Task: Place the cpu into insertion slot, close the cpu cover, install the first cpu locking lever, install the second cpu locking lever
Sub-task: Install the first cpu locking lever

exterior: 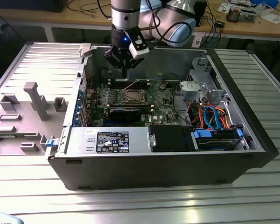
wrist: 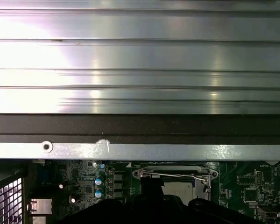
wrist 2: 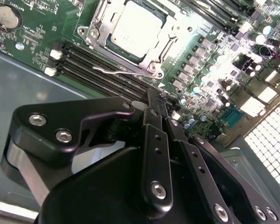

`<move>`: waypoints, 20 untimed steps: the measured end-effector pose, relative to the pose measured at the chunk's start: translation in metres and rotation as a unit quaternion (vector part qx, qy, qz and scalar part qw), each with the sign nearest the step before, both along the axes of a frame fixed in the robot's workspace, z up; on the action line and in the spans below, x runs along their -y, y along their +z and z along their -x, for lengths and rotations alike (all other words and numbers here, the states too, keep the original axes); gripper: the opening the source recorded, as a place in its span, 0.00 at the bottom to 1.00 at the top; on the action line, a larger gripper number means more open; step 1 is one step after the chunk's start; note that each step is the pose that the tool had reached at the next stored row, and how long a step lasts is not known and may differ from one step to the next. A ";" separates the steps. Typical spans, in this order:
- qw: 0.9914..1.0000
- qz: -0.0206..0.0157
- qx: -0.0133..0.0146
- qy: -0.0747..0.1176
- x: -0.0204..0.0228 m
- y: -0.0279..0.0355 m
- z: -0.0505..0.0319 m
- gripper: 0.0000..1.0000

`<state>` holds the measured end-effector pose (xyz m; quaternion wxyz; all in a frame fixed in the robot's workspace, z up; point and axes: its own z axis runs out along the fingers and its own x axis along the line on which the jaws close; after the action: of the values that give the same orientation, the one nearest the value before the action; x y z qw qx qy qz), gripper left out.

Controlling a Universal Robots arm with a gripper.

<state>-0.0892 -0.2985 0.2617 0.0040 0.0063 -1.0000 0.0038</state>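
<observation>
Flat square silvery-tan cpu [wrist 2: 139, 29]: seated in the square metal-rimmed insertion slot [wrist 2: 165, 43] on the green motherboard [exterior: 161, 100], thin silvery cpu cover [wrist 2: 99, 25] down around it. Black 2-fingered gripper [wrist 2: 158, 105]: above the board, beside the slot, apart from the chip, fingers pressed together, holding nothing.

black label [exterior: 112, 141] on metal bay, print seemingly too small to read
</observation>
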 end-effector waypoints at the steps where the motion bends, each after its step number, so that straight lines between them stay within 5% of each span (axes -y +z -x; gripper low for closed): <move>1: 1.000 0.000 0.000 0.000 0.0000 0.0000 0.0000 0.11; 20: 1.000 0.003 0.000 0.000 0.0000 -0.0016 -0.0164 0.11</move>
<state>-0.0728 -0.2984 0.2601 0.0040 0.0063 -0.9999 0.0071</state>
